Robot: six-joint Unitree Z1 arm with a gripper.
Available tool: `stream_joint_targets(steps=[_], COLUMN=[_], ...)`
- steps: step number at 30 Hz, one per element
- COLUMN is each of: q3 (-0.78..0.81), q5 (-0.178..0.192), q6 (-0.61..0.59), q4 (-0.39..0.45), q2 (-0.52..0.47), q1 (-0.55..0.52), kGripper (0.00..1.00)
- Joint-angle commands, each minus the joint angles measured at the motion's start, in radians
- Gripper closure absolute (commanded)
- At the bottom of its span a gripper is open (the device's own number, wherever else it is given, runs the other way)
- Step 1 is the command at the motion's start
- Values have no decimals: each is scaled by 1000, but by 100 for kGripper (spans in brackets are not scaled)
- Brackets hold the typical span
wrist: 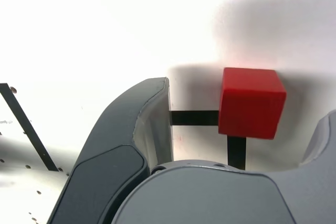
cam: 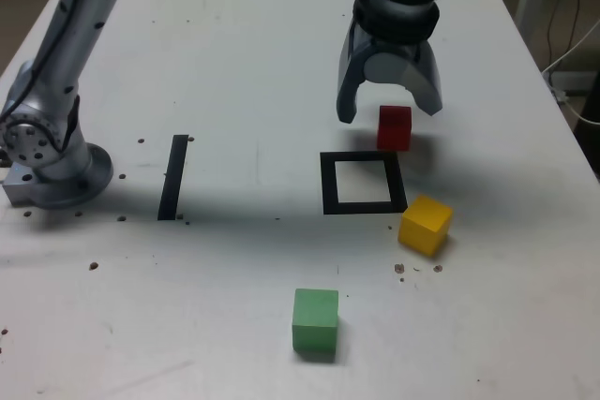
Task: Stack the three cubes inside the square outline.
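Red cube [cam: 394, 127] | between spread jaws of tool [cam: 390, 110] | untouched

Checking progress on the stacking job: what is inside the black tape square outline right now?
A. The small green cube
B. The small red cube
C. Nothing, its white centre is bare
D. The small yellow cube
C: the black tape square outline shows only its white centre, while the small red cube, small yellow cube and small green cube all sit outside it.
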Motion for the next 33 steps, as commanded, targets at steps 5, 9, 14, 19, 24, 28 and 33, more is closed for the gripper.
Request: stream_joint_targets(steps=[5, 9, 14, 19, 24, 28, 33], q3=[24, 49, 59, 60, 68, 83, 92], q5=[-6, -7, -9, -6, -13, -22, -29], q6=[5, 7, 10, 19, 32, 40, 48], q4=[-46, -80, -90, -95, -125, -157, -182], q2=[32, 41, 38, 21, 16, 16, 18], q1=[2, 5, 6, 3, 2, 2, 2], kGripper=[12, 19, 30, 40, 47, 48, 53])
